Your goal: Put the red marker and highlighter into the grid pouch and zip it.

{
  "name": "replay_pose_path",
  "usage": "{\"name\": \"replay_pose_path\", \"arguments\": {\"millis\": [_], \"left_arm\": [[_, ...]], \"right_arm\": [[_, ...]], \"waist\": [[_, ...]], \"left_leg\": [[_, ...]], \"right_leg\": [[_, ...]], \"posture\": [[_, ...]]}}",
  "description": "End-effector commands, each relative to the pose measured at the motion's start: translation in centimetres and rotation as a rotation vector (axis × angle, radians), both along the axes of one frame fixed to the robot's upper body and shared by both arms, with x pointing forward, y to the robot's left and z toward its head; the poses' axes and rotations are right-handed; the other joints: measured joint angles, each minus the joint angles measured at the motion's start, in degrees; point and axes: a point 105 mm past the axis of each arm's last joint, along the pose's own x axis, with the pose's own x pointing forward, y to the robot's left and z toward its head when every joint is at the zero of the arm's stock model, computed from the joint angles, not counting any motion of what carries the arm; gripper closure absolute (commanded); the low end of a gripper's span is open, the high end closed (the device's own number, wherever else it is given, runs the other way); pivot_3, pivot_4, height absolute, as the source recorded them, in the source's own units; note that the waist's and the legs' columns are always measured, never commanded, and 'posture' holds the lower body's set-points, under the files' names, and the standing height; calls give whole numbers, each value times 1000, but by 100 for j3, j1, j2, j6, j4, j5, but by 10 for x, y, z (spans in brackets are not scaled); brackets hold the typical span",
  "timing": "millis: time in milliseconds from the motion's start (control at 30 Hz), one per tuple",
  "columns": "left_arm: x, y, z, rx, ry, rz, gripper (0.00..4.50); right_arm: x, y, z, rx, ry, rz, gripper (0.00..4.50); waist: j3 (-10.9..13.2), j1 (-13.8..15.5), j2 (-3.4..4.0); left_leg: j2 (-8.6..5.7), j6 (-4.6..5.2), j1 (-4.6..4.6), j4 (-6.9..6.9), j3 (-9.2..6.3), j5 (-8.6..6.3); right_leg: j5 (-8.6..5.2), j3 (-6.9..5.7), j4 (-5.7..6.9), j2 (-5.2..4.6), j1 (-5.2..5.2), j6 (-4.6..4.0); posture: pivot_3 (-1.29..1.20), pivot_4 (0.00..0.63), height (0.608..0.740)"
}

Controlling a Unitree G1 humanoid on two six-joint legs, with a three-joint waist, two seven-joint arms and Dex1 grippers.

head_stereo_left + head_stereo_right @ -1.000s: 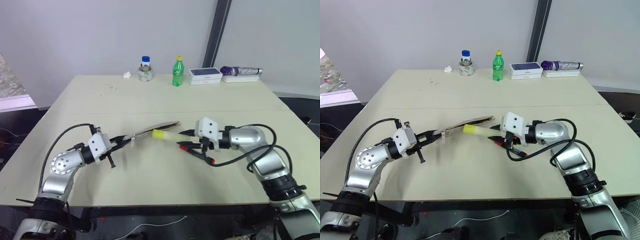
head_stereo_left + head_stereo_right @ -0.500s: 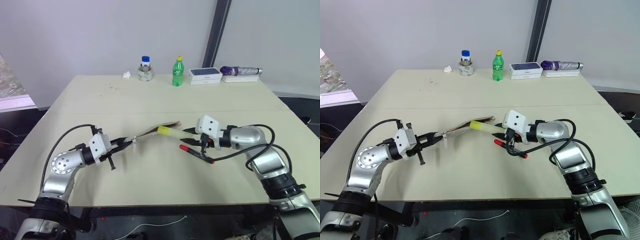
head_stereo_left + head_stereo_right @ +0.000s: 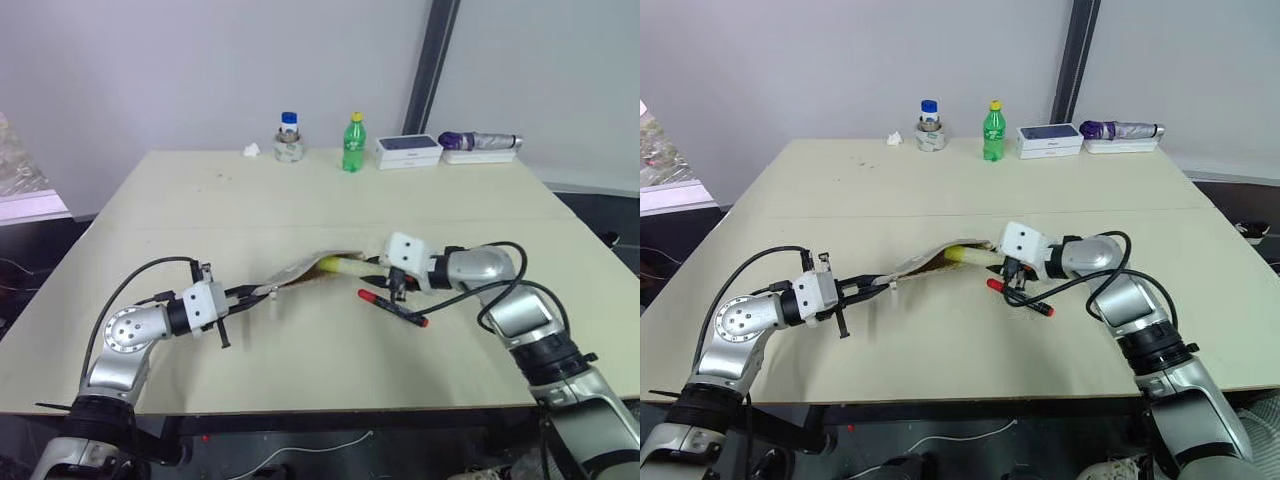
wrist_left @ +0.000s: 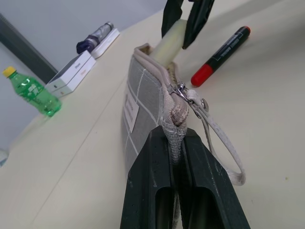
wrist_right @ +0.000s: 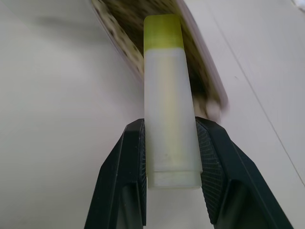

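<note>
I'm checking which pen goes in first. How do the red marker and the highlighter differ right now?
The highlighter is pale yellow and stubby; the red marker is slim and black with red ends. The highlighter is held in the right end effector, its cap at the open mouth of the grid pouch; the red marker lies loose on the table, outside the pouch. Both are pen-like sticks near the pouch's mouth.

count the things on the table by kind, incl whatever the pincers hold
writing tools: 2, red marker, highlighter
pouches: 1, grid pouch
bottles: 2, green bottle, blue-capped bottle
boxes: 1, white box
umbrellas: 1, purple umbrella
tissues: 1, white tissue
total: 8
</note>
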Motion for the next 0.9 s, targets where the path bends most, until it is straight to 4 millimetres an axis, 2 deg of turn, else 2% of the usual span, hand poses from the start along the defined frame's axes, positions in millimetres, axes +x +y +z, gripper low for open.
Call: {"name": "replay_pose_path", "arguments": {"millis": [33,300,433,533,633,900], "left_arm": [[0,-2,11,3,-57,-22,4500],[-1,-4,14,7,-61,-48,4500],[-4,-6,12,13,-59,-61,4500],[-6,-8,10,20,-56,-71,4500],[-8,-8,8,29,-51,-76,4500],[-9,-8,8,27,-53,-76,4500]], "right_arm": [[-14,29,15,3,-96,133,3613],[-18,60,19,-20,-258,272,3613],[-11,66,3,-117,-312,292,3613],[-8,69,3,-88,-291,269,3613],[-3,66,1,-151,-327,267,3613],[-3,68,-3,-157,-365,313,3613]], "waist": [[0,0,1],[1,36,-1],[1,22,-1],[1,19,-1],[1,26,-1],[1,23,-1]], "left_leg": [[0,0,0,-1,0,0],[-2,0,-1,6,-2,0],[-5,0,0,5,-1,0],[-3,-1,0,4,-1,0],[-3,-1,0,5,-1,1],[-3,-1,0,5,-1,1]], "right_leg": [[0,0,0,1,0,0],[0,-2,1,-2,3,0],[0,-1,1,-1,2,0],[0,-1,2,1,1,0],[0,-1,2,0,2,0],[0,-1,2,0,2,0]], "posture": [[0,150,740],[0,150,740],[0,150,740],[0,150,740],[0,150,740],[0,150,740]]}}
